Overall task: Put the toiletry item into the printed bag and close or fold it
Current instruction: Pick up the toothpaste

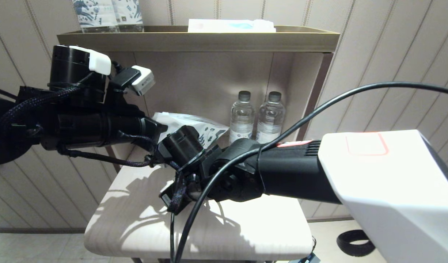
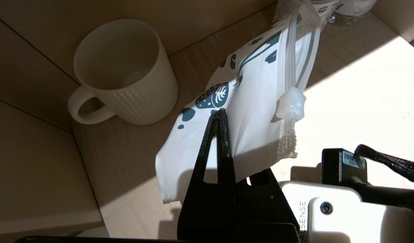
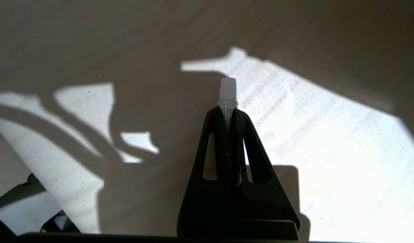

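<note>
My left gripper is shut on a fold of the printed bag, a white crinkly pouch with teal leaf print. The bag hangs lifted off the wooden top, its white zip slider on the far edge. In the head view the bag shows between the two arms. My right gripper is shut on the toiletry item. It is slim and pale, and only its end pokes out past the fingertips, low over the table. The rest of it is hidden between the fingers.
A white ribbed mug stands in the corner beside the bag. Two water bottles stand in the niche behind. The pale table ends close to me. Blue-patterned packs and a white box sit on the shelf top.
</note>
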### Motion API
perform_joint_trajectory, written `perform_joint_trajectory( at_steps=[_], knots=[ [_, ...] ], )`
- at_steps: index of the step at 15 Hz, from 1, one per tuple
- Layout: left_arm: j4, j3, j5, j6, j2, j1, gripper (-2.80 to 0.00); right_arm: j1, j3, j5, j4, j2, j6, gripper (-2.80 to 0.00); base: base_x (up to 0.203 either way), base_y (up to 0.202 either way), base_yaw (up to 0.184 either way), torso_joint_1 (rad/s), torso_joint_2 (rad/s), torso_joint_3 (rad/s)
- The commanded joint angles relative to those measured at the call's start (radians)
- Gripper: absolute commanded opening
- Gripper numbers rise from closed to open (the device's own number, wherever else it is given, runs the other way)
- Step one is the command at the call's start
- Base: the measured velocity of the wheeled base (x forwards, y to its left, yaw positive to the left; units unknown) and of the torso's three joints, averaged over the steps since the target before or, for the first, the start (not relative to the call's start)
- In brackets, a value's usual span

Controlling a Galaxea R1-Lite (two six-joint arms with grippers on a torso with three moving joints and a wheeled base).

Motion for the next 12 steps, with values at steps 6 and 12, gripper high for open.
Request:
perform_joint_trajectory(
  at_steps=[6,12],
  knots=[
    [-0.001,-0.003,-0.002,0.0,0.013,-0.004,-2.8,-0.016,0.005,-0.02,0.006,-0.051,0.02,-2.8,0.0,0.0,0.0,0.0,0.0,0.0],
    [-0.003,-0.042,-0.047,-0.006,0.079,0.031,-2.8,-0.044,0.084,-0.049,0.063,-0.313,0.047,-2.8,0.0,0.0,0.0,0.0,0.0,0.0]
  ],
)
